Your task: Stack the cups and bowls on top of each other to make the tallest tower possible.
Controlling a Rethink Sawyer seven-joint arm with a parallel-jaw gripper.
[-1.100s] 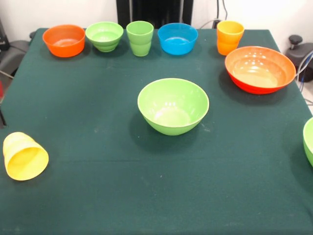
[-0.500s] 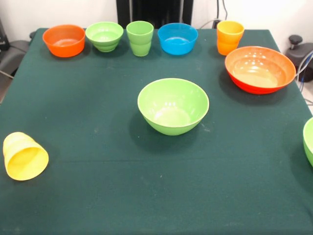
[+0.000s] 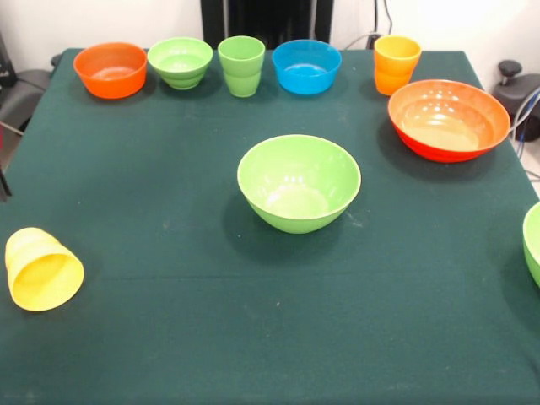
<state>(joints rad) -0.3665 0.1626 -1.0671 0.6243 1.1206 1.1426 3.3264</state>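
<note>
Though the table [image 3: 169, 337] is set with cups and bowls, only the tip of the robot's gripper appears at the left edge of the frame, so how far it is open, or whether it holds anything, cannot be told.

Along the upper edge of the green cloth stands a row, left to right: a small orange bowl [image 3: 110, 70], a small light green bowl [image 3: 180, 62], a light green cup [image 3: 241, 66], a small blue bowl [image 3: 306, 67] and an orange-yellow cup [image 3: 396, 64], all upright and each apart from its neighbour. Just below the orange-yellow cup, at the upper right, sits the large orange-red bowl [image 3: 449, 119], close to the cloth's right edge. A large light green bowl [image 3: 299, 182] stands alone at centre, with bare cloth on every side and a wide open stretch across the whole lower part of the frame.

At the lower left a yellow cup [image 3: 42, 269] lies tipped on its side, mouth toward the camera, near the left edge. At the right edge a second large green bowl [image 3: 533, 243] is cut off, only a sliver showing.
</note>
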